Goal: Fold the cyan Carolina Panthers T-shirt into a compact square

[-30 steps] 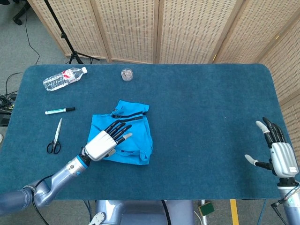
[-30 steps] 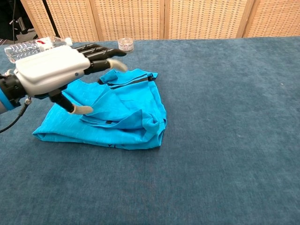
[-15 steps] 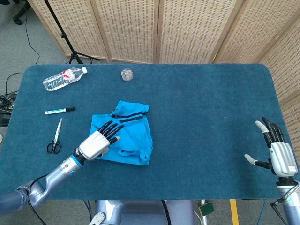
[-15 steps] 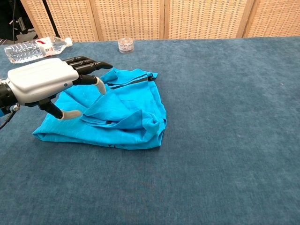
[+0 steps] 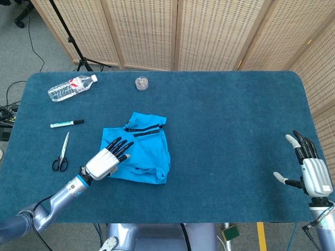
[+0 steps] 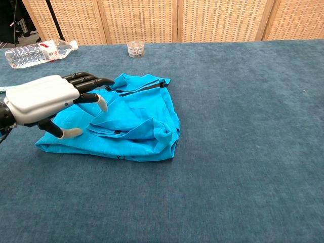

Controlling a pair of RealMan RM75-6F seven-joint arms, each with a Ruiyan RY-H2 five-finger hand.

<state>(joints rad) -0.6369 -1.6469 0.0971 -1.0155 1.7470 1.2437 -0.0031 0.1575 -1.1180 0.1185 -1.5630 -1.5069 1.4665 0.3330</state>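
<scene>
left hand [image 5: 107, 161] fingers spread over folded cyan t-shirt [image 5: 147, 151] edge, holding nothing, right hand [image 5: 312, 172] open

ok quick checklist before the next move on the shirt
1. Shirt folded compact and square: not ok, bundle is rumpled, with a corner poking out at the far side.
2. Left hand free: ok, fingers spread, holding nothing, over the shirt's near-left edge.
3. Left hand touching the cloth: cannot tell.
4. Right hand out of the way: ok, open at the table's right edge.
5. Scissors, marker, bottle clear of the shirt: ok, all lie apart to the left.
</scene>
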